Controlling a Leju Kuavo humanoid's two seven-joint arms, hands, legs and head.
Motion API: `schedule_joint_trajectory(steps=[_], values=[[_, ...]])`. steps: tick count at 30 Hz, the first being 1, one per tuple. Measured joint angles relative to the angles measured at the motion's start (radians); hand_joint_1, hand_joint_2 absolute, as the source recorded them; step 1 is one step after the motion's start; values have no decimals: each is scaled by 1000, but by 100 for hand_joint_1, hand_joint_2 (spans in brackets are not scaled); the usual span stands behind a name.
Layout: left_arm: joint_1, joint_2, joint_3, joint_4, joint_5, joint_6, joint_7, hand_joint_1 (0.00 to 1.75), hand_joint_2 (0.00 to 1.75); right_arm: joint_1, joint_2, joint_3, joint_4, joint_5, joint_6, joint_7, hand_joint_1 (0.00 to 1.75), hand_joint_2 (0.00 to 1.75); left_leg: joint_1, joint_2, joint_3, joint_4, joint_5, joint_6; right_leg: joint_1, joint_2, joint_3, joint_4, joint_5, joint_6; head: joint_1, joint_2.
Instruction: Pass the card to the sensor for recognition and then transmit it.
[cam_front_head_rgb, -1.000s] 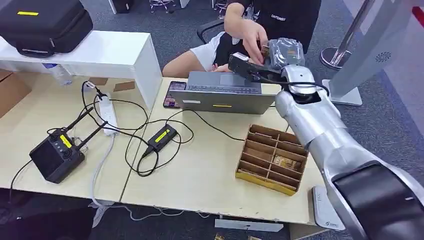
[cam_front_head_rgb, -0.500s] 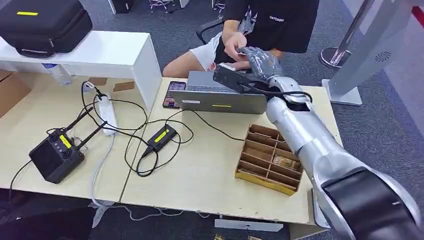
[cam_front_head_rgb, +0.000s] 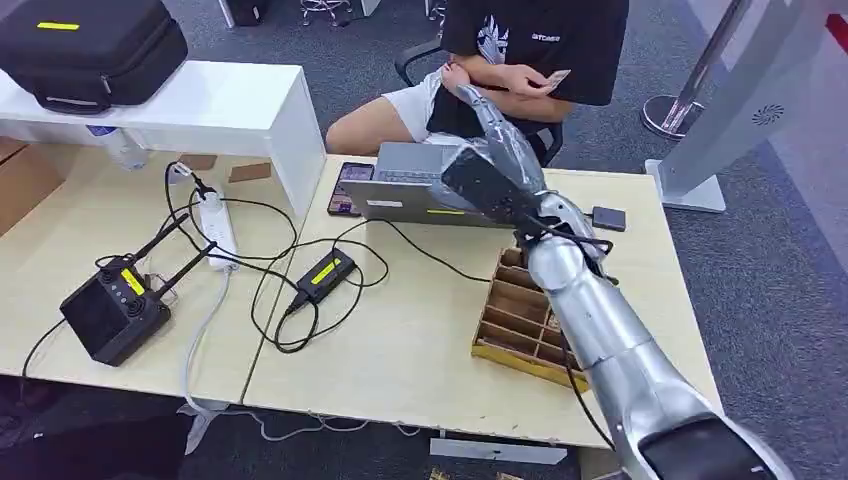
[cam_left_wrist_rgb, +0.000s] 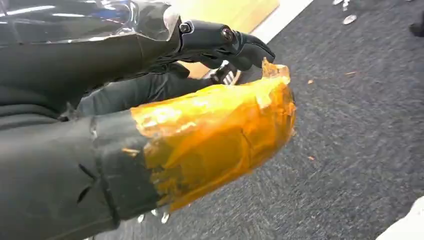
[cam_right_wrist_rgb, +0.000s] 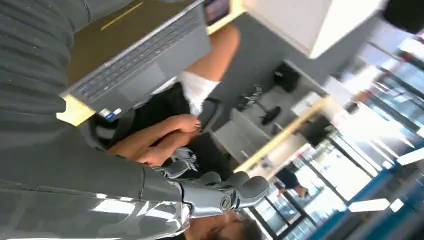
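Head view, table (cam_front_head_rgb: 400, 340): a pale wooden top that carries the laptop, the tray, the reader pad and loose cables. The person (cam_front_head_rgb: 560, 40) sits at its far edge.
Right arm (cam_front_head_rgb: 590, 320): stretched forward over the tray and the laptop toward the person's torso.
Laptop (cam_front_head_rgb: 410, 190): grey, lying directly under the reaching hand. It is the nearest obstacle.
Divider tray (cam_front_head_rgb: 510, 315): a cardboard grid beneath the forearm, with several compartments hidden by the arm.
Right hand (cam_front_head_rgb: 495, 150): empty, with fingers extended and apart and the tips close to the person's forearm. The right wrist view (cam_right_wrist_rgb: 220, 192) also shows nothing between the fingers.
Left hand (cam_left_wrist_rgb: 200, 125): hangs over the carpet with the taped thumb clear of the dark fingers, holding nothing.
Sensor pad (cam_front_head_rgb: 608, 218): a small dark square on the table just beside the right arm. That it is the reader is a judgement only.
Card (cam_front_head_rgb: 556, 78): pinched in the person's raised hand (cam_front_head_rgb: 520, 80), apart from the robot's fingers.
Step in hand: the handover looks complete and what is left is retracting the arm.
Procedure: keep the fingers spread and raise the hand before drawing it back. Clear the laptop first, then the tray rim.
Caution: move slowly near the person's arm. Do not sweep sideways toward the pad or its cable.
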Motion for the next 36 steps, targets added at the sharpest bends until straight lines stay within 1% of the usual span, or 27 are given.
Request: schedule_joint_trajectory(steps=[1,2,3,5,6,7,8,10,11,13,15,17,19,20,21,27,29,30,33,34,36], values=[[3,0,0,-3,8,0,2,0,0,46,-17,3,-59,-35,1,-5,0,175,0,0,0,0,0,0,0,0,0,0,0,0,0,0],[5,0,0,-5,16,0,2,0,0,93,-39,7,-126,-91,23,-17,0,175,0,0,0,0,-1,1,0,0,0,0,-1,0,0,0],[6,0,0,-8,23,0,2,0,0,139,-62,10,-185,-185,86,-36,0,175,0,0,0,0,-2,1,0,0,0,-1,-1,0,0,0],[7,0,0,-12,34,0,-1,0,0,242,-115,12,-295,-455,287,-96,0,175,0,0,0,0,-2,1,0,-1,1,-2,-2,1,0,0],[7,0,0,-14,40,0,-1,0,0,308,-147,13,-351,-558,363,-136,0,175,0,-3,0,0,-4,3,0,-3,2,-3,-3,1,0,0],[9,0,0,-16,45,0,0,0,0,371,-172,13,-397,-611,385,-169,0,175,0,-5,0,0,-4,3,0,-5,4,-3,-5,2,0,0],[13,0,0,-18,49,0,2,0,0,441,-198,9,-440,-634,382,-202,0,175,0,-6,1,0,-5,3,0,-6,4,-3,-5,1,-1,0],[20,0,0,-19,57,0,11,0,0,582,-241,-8,-534,-606,340,-262,0,175,0,-6,1,0,-8,3,0,-6,5,-3,-7,1,0,0],[22,0,0,-19,61,0,18,0,0,650,-257,-20,-579,-594,315,-279,0,175,-1,-6,1,0,-8,4,0,-6,5,-3,-7,2,0,0],[23,0,1,-22,63,0,21,0,0,746,-273,-40,-638,-586,288,-289,0,175,-1,-4,1,0,-10,2,0,-4,5,-3,-8,1,0,0],[23,0,1,-26,63,0,23,0,0,800,-287,-57,-686,-564,260,-289,0,175,-1,-3,2,0,-10,2,0,-3,5,-3,-8,1,0,0],[23,0,1,-29,63,0,34,0,0,853,-288,-87,-738,-434,134,-284,0,175,-1,-3,2,0,-10,2,0,-3,5,-3,-9,2,0,0],[23,0,1,-34,63,0,41,0,0,875,-287,-111,-765,-301,18,-276,0,175,-1,-3,2,0,-10,2,0,-3,5,-3,-9,2,0,0],[23,0,1,-34,63,0,42,0,0,881,-286,-118,-774,-268,-13,-274,0,175,-1,-3,2,0,-10,2,0,-3,5,-3,-9,2,0,0],[23,0,1,-35,63,0,42,0,0,886,-286,-126,-785,-249,-27,-270,0,175,0,-3,2,0,-10,2,0,-3,5,-3,-9,2,0,0],[24,0,1,-37,63,0,45,0,0,913,-284,-150,-818,-228,-44,-266,0,175,-1,-3,2,0,-10,2,0,-3,6,-3,-9,2,0,0],[24,0,1,-38,61,0,45,0,0,914,-279,-150,-821,-165,-84,-257,0,175,-1,-3,2,0,-10,2,0,-3,6,-3,-9,2,0,0],[24,0,1,-38,61,0,46,0,0,914,-276,-150,-822,-95,-126,-254,0,175,-1,-3,2,0,-10,2,0,-3,6,-3,-9,2,0,0],[23,0,1,-38,61,0,46,0,0,914,-276,-143,-822,69,-204,-246,0,175,-1,-3,2,0,-10,2,0,-3,6,-3,-9,2,0,0],[23,0,1,-38,61,0,46,0,0,914,-276,-133,-822,168,-244,-238,0,175,-1,-3,2,0,-10,2,0,-3,6,-3,-9,2,0,0],[23,0,1,-38,58,0,44,0,0,913,-276,-113,-822,300,-294,-221,0,175,-1,-3,2,0,-10,2,0,-3,6,-3,-9,2,0,0]])
